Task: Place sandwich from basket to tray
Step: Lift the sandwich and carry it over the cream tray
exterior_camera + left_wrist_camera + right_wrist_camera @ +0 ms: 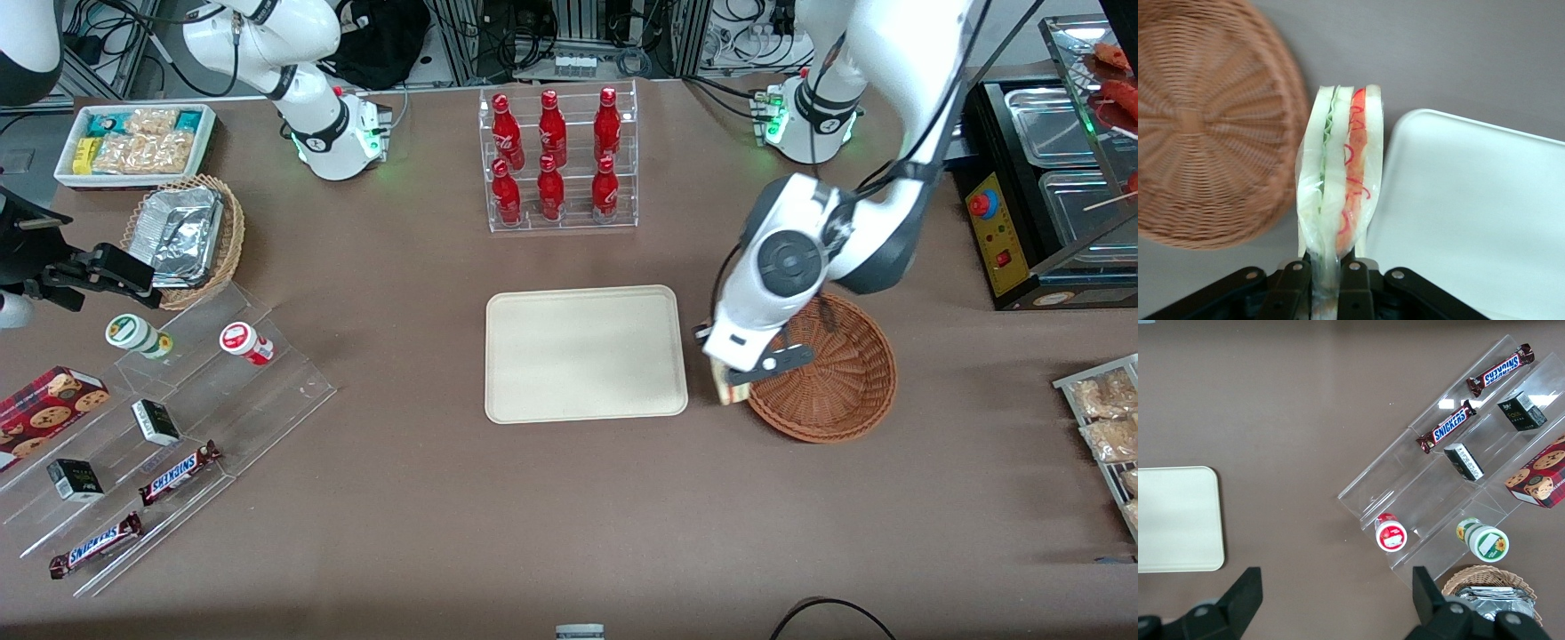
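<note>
Wrapped sandwich [1341,180] pinched in hand [1327,280], basket [1201,127] and tray [1485,220] alongside

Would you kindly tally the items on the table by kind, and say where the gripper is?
Red bottles in the rack: 6
Snickers bars: 2
Wicker baskets: 2
Tray: 1
Sandwich: 1, held in the gripper between basket and tray
Total: 12

I see the cream-beige rectangular plastic tray [1177,519] lying bare on the brown table. A clear acrylic stepped stand [1458,473] holds two Snickers bars [1447,427], dark small boxes [1521,411] and a red-lidded cup [1391,532]. My left gripper shows here.
</note>
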Action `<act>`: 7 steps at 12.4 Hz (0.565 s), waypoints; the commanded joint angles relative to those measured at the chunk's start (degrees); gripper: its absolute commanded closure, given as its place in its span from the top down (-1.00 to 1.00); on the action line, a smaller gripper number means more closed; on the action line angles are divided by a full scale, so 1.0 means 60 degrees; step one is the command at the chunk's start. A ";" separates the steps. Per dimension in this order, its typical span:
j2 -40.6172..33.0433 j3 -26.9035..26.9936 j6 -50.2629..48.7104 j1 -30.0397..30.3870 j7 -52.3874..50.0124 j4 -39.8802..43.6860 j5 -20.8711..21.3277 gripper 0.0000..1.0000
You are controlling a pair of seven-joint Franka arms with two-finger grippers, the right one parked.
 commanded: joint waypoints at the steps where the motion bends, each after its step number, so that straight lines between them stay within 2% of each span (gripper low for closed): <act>1: 0.1399 0.0093 -0.0750 -0.0653 -0.0397 0.1962 -0.0093 -0.97; 5: 0.2616 0.0093 -0.0780 -0.1489 -0.0573 0.3603 -0.0912 -0.98; 7: 0.3027 0.0107 -0.0824 -0.1899 -0.1011 0.4001 -0.0928 -0.98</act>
